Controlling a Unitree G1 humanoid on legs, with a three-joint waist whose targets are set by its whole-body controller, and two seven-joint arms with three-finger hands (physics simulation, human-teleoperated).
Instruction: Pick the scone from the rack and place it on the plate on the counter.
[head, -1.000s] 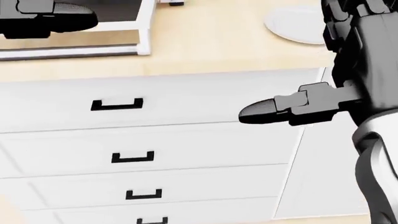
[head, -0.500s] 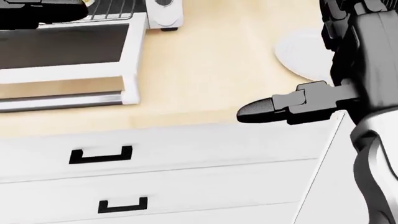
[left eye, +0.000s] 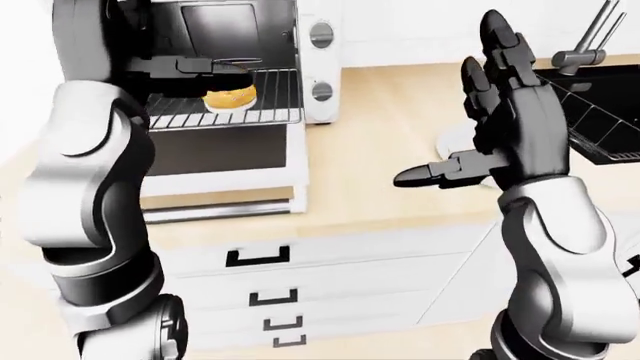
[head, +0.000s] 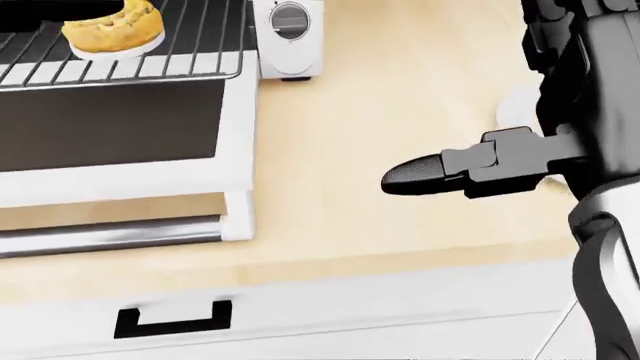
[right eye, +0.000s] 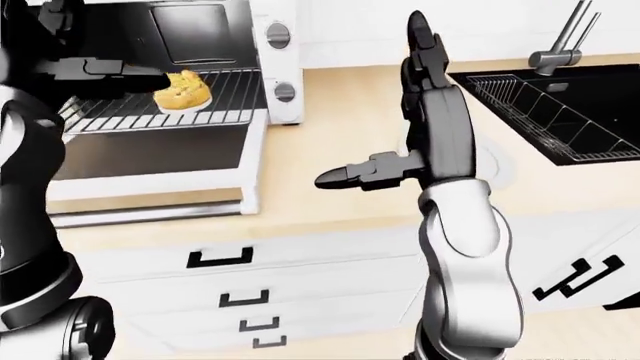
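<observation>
Scone (right eye: 183, 91) lies on the oven rack (right eye: 160, 109) just beside the left hand (right eye: 100, 71), whose finger state I cannot tell, while the spread right hand (right eye: 415, 112) hangs well apart over the bench (right eye: 330, 202).

the scone (right eye: 183, 89) is coloured golden yellow with darker brown flecks, and a pale base is seen beneath it. the rack (head: 150, 52) under the scone is made up of thin silver bars in a parallel-line pattern. the toaster oven (left eye: 318, 67) around the rack is finished in white, with a dark grey door glass below the rack and grey round knobs to the rack's right. the counter (head: 400, 112) is shown in pale wood beige. the drawers (right eye: 300, 277) are white with black handles. the left hand (right eye: 90, 71) and right hand (left eye: 500, 127) are dark grey to black, with silver-white forearms. the plate (left eye: 455, 139) is white. the sink (right eye: 560, 112) is black.
</observation>
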